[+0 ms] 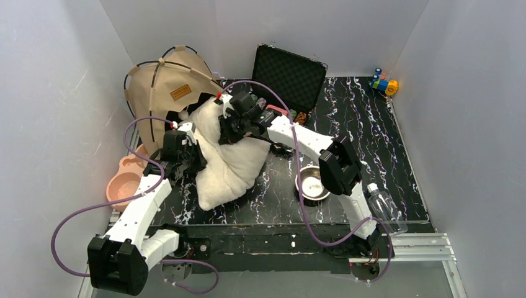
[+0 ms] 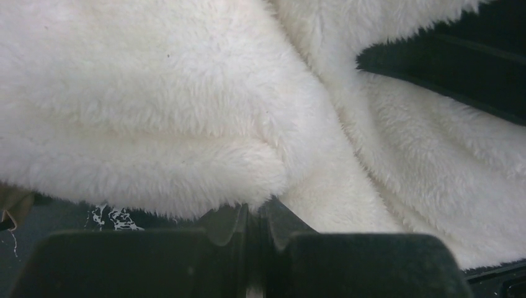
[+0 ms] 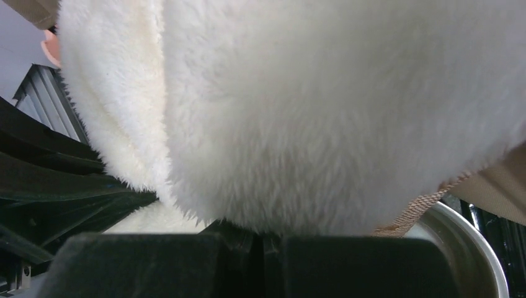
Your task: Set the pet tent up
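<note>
Standing at the near edge of the tabletop: the left jaws point(image 1: 177, 154) sit well above the left side, pinched nearly together on the left edge of the fluffy white cushion point(image 1: 232, 164). In the left wrist view the fur comes right down onto the fingertips point(image 2: 226, 222), so I'd call that a grip on the cushion, though I can't see the fabric between them.

Next out, the cushion itself. Its long axis runs from the near middle of the tabletop up toward the far-left corner, and it looks bunched and tilted, not flat.

The right jaws point(image 1: 239, 121) are further out, about midway along the cushion's right side. They're narrow too, with fur piled on the tips in the right wrist view, which I read as another pinch on the cushion.

Furthest out is the pet tent point(image 1: 164, 87), in the far-left corner, with its brown label point(image 1: 180, 92) facing up. It lies far and left of both jaws, and the cushion's far end is touching its open side.

The left jaws look a touch nearer to the tent's near wall, and the right jaws are just beside the opening. My guess is that any push goes along the cushion's long axis, into that far-left corner.
</note>
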Robot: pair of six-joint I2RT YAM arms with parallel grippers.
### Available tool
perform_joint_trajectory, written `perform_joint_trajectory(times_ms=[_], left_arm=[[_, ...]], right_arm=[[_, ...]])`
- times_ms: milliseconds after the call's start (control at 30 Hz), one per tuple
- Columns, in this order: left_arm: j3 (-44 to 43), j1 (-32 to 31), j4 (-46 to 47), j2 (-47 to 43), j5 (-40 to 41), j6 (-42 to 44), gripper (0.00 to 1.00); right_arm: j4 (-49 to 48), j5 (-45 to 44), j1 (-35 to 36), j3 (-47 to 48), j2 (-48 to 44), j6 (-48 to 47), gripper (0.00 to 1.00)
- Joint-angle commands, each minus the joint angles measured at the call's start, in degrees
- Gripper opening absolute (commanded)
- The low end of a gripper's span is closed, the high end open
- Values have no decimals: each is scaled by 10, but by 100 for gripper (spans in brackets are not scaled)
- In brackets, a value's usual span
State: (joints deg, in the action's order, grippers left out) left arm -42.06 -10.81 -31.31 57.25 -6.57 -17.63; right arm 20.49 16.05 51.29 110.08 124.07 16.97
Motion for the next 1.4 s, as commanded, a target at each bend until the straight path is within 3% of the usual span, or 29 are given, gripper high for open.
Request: perform_joint_trajectory(times_ms=[0,267,367,567,767,1067,1267,1333,1367], left_arm=[[-33,1,53,3,-63,-14,0],[-41,10,58,24,-64,-19,0],[-41,18,42,18,-46,-17,0],[-42,33,19,3,-37,4,0],[-49,41,6,-6,-12,19,0],[-83,84,11,15,-42,33,0],[-102,102,19,31,-49,29,0],[-111,107,25,39,-48,23,0],[-114,107,27,43,-45,20,0]], right_arm=[[-23,31,-1,47,32,10,1],[58,36,-11,183,106,15,1],[33,24,-12,102,51,22,15],[0,-37,-17,-35,-86,18,56],[5,-43,-20,-79,-155,5,77],[-56,-84,-21,-247,-243,-5,81],[-135,-101,-21,-255,-211,-28,80],[-145,-100,-22,-228,-181,-29,75],[-149,-100,-22,-212,-165,-28,65]])
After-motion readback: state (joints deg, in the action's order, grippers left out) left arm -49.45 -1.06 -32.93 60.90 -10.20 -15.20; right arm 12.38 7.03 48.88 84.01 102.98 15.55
